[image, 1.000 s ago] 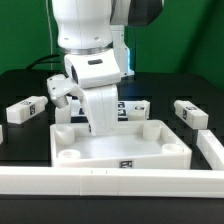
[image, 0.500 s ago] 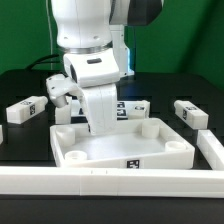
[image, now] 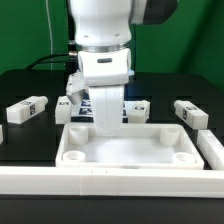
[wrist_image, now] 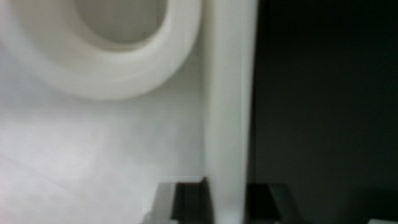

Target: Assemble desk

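Gripper clamped narrow on far rim of tabletop, rim between fingers in wrist view, corner socket close by, two legs loose either side

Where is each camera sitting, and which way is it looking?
Exterior view: off the arm, looking over the long white rail, facing the white plastic tray-like tabletop and the white robot arm, hand down at its far rim.
Wrist view: on the wrist, close above the tabletop's raised rim and round corner socket; dark fingertips show.
Both share the tabletop and the hand.
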Robot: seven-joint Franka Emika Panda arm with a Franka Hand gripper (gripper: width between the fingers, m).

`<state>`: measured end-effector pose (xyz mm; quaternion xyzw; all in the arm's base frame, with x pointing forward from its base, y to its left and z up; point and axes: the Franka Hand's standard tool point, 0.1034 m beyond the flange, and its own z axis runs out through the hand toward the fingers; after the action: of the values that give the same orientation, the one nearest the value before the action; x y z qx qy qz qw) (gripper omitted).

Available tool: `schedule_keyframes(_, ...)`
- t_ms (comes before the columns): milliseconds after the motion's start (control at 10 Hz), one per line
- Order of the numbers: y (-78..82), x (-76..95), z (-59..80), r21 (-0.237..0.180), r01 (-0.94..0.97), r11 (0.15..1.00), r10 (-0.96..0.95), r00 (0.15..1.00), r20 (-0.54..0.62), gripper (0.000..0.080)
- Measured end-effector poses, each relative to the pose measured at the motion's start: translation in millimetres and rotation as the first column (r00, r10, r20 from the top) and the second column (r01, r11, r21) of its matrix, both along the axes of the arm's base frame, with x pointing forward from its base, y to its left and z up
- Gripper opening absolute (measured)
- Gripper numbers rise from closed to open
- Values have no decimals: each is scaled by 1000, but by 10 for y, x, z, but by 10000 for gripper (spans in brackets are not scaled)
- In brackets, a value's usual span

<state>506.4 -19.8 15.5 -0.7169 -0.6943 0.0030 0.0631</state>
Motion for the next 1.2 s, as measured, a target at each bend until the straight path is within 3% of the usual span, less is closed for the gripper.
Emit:
schedule_keyframes(400,57,38,-39,0,-15,1000,15,1000,8,64)
schedule_keyframes(700,209,52,-18,-4,16,1000,-16,1000,-14,64)
schedule_keyframes(1200,171,36,-23,-1,3,1000,-3,1000,-23,64)
